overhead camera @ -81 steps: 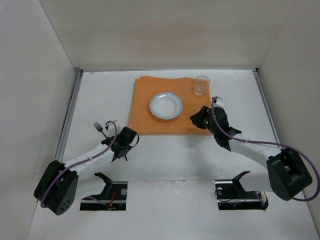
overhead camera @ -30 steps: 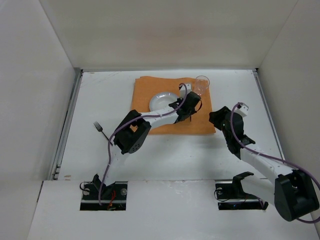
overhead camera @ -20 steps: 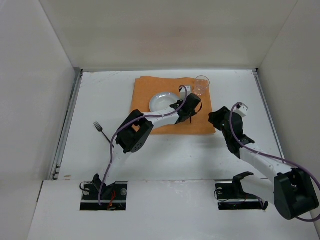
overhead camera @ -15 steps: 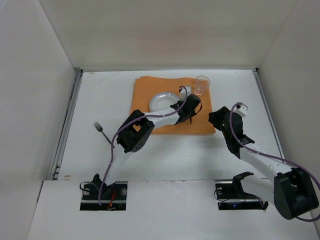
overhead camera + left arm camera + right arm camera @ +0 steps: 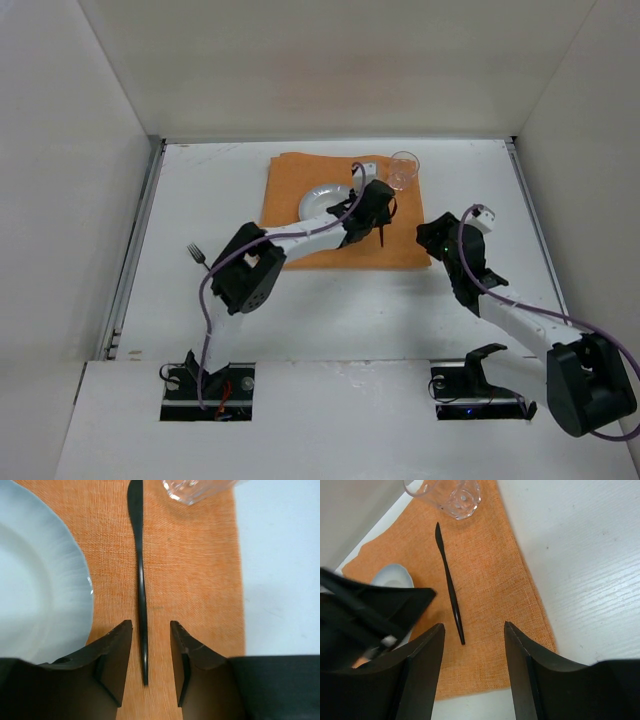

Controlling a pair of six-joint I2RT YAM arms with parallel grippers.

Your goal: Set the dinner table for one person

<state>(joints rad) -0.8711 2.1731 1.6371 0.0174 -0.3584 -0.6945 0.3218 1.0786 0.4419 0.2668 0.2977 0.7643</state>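
A black knife [image 5: 141, 595] lies flat on the orange mat [image 5: 290, 225], right of the white plate [image 5: 322, 200] and pointing at the clear glass [image 5: 403, 170]. My left gripper [image 5: 378, 215] hovers over the knife's near end. In the left wrist view it [image 5: 150, 626] is open, its fingers either side of the handle and not touching it. My right gripper [image 5: 430, 235] is open and empty just off the mat's right edge; it [image 5: 472, 627] looks across at the knife [image 5: 449, 587]. A black fork [image 5: 196, 256] lies on the dinner table [image 5: 330, 320] at the left.
White panels wall the table on three sides, and metal rails run along its left [image 5: 135, 250] and right sides. The left arm stretches diagonally across the table's middle. The glass [image 5: 447, 492] stands on the mat's far right corner.
The left arm swung from near the fork to the mat's right side. In the last second its gripper rose slightly, leaving the knife lying free. The right gripper drew back off the mat.
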